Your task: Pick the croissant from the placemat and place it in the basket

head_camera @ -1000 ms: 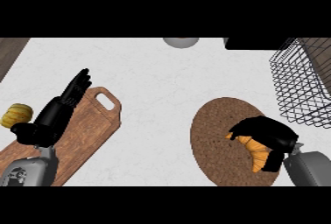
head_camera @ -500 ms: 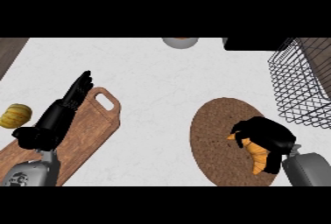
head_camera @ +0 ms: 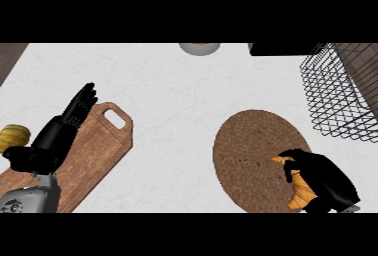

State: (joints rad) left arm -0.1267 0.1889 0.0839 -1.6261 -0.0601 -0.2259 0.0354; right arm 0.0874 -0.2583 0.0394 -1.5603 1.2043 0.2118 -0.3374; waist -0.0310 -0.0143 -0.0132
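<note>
Seen from the head camera, the right hand (head_camera: pixel 325 181) is draping over the croissant (head_camera: pixel 298 192) at the lower right edge of the round woven placemat (head_camera: pixel 255 150), its fingers curling down around the pastry so that only the golden tip and lower side are showing from under the black palm. The hand has come at the croissant from above and from the outer side, probably so that the fingers could close round its narrow body rather than its long curve. The croissant is in the right hand's grip; whether it is already lifting clear of the placemat cannot be told. The wire basket (head_camera: pixel 341 95) is standing just beyond the placemat, toward the upper right, so the carry should be a short one up and away from the robot. The left hand (head_camera: pixel 65 129) is resting over the wooden cutting board (head_camera: pixel 103 150) at the left, fingers straight and pressed together, holding nothing and keeping well apart from the work. A small yellow object (head_camera: pixel 13 136) is sitting just beside the board's left edge.
</note>
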